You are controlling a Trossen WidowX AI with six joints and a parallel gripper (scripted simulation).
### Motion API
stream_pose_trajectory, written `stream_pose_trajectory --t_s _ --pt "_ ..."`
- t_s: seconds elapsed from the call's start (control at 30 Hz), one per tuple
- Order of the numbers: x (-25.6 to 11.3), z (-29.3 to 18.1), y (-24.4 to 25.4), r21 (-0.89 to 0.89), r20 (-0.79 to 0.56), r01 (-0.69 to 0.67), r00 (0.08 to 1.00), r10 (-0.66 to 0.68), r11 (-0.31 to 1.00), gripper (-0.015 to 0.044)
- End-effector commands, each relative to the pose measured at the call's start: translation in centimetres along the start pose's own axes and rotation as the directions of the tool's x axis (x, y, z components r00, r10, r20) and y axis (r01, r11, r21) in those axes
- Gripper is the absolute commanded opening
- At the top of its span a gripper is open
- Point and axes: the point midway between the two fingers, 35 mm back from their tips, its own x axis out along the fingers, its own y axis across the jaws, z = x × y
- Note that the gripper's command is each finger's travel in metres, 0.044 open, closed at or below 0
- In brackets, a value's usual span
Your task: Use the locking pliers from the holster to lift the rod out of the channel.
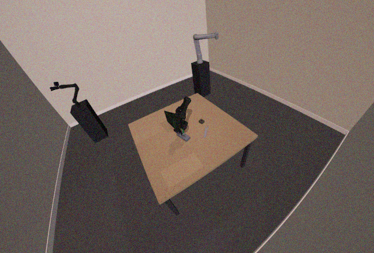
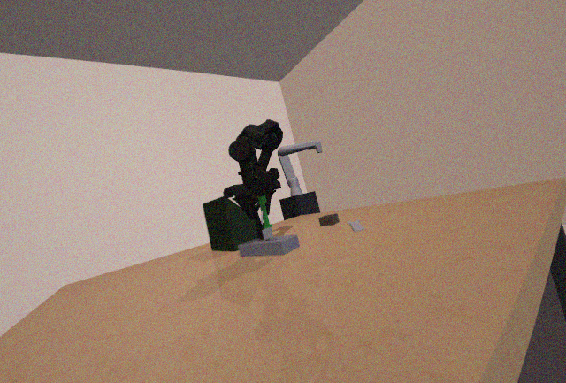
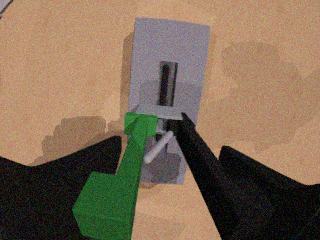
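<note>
My gripper [image 1: 182,131] [image 2: 262,214] [image 3: 172,148] is shut on the handles of the locking pliers [image 2: 266,220] [image 3: 132,175], green handle at the left finger and black handle toward the right one. The handles are spread. The pliers point down over the near half of the grey channel block [image 1: 186,138] [image 2: 270,248] [image 3: 192,60]; their grey head is close to its top. The narrow channel [image 3: 168,82] runs lengthwise beyond the head in the wrist view. The jaw tips are hidden, so I cannot tell how deep they sit. The rod is not clearly distinguishable in the dark slot.
A dark green block [image 1: 171,118] [image 2: 228,227] stands beside the arm, near the channel block. A small dark box [image 1: 201,121] [image 2: 328,219] and a thin grey piece [image 1: 205,131] [image 2: 355,225] lie farther right on the wooden table [image 1: 223,144] [image 2: 388,287]. Two other arms stand on pedestals beyond the table.
</note>
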Motion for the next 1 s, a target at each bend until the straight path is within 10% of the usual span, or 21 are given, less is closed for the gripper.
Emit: stream_pose_trajectory --t_s 0.0,0.97 --pt "0.00 0.08 0.14 0.002 0.004 -0.003 1.000 0.003 1.000 0.0297" --pt "0.00 0.08 0.23 0.002 0.004 -0.003 1.000 0.003 1.000 0.0258"
